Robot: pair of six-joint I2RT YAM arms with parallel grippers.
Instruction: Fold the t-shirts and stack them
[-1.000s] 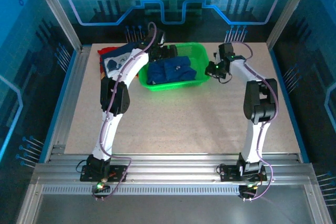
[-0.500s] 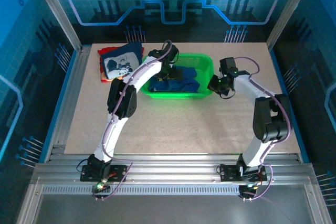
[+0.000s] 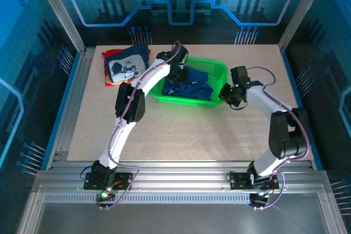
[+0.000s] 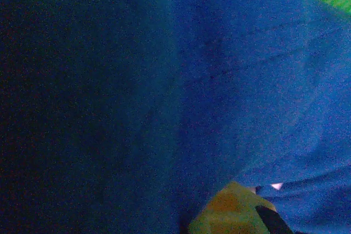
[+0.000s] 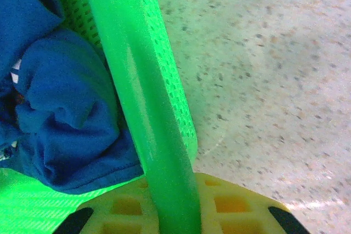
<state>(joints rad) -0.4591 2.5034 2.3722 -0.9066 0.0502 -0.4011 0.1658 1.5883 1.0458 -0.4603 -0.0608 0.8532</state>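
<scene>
My overhead view is blue-tinted but bright on the surface (image 3: pixel 192 130); left wrist feed is dark, blurry.

No writing is legible anywhere (the navy t-shirt (image 3: pixel 125 65) bears only a blurry white cartoon).

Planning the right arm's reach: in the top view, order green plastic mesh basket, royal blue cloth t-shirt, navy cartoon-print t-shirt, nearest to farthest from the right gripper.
1. green plastic mesh basket, rim in the right gripper.
2. royal blue cloth t-shirt, inside it.
3. navy cartoon-print t-shirt, far left.
</scene>
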